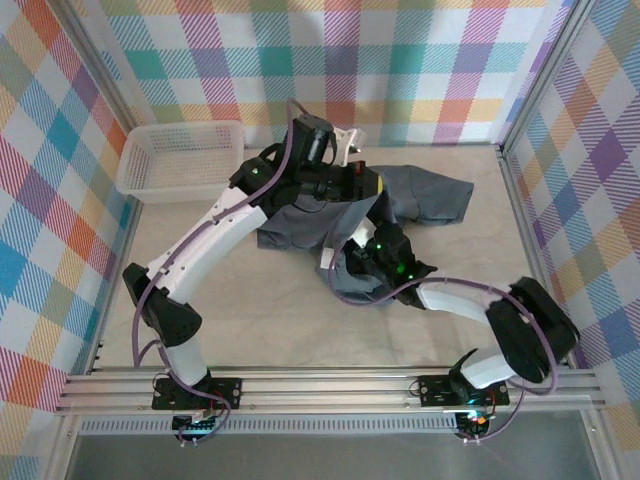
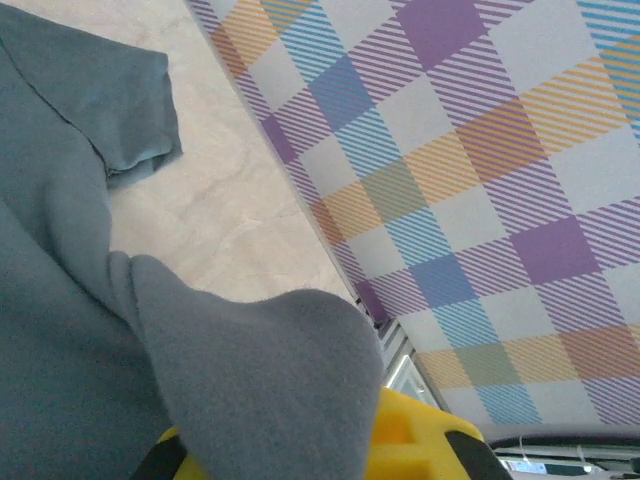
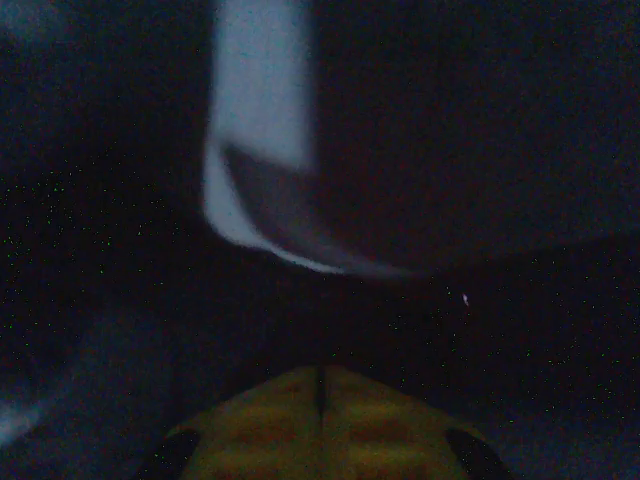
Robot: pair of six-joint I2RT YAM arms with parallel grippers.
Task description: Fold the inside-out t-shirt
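The inside-out t-shirt (image 1: 430,195) lies crumpled on the far middle of the beige table (image 1: 270,320), one part spread out toward the right and the rest bunched under both arms; it is well apart from the white mesh basket (image 1: 180,128), which sits in the far left corner against the plaid wall (image 1: 330,60); the left gripper (image 1: 368,182) reaches across over the far part of the shirt, and a flap of grey cloth hangs from it; in the left wrist view a thick ridge of the t-shirt (image 2: 60,250) rises off the table (image 2: 220,200) and wraps over the yellow fingers (image 2: 410,440), so they are clamped on a fold of it, though the fingertips themselves are hidden beneath the cloth; a short sleeve (image 2: 130,100) lies flat on the surface farther off, near the foot of the plaid wall (image 2: 480,150); the right gripper (image 1: 368,245) is buried in the near part of the heap, just beside the left one; its wrist view is very dark, with cloth (image 3: 480,150) all around and one pale strip (image 3: 260,100) that I cannot identify; the yellow fingers (image 3: 260,420) there are pressed together with only a thin seam between them; whether cloth is pinched in that seam cannot be told.
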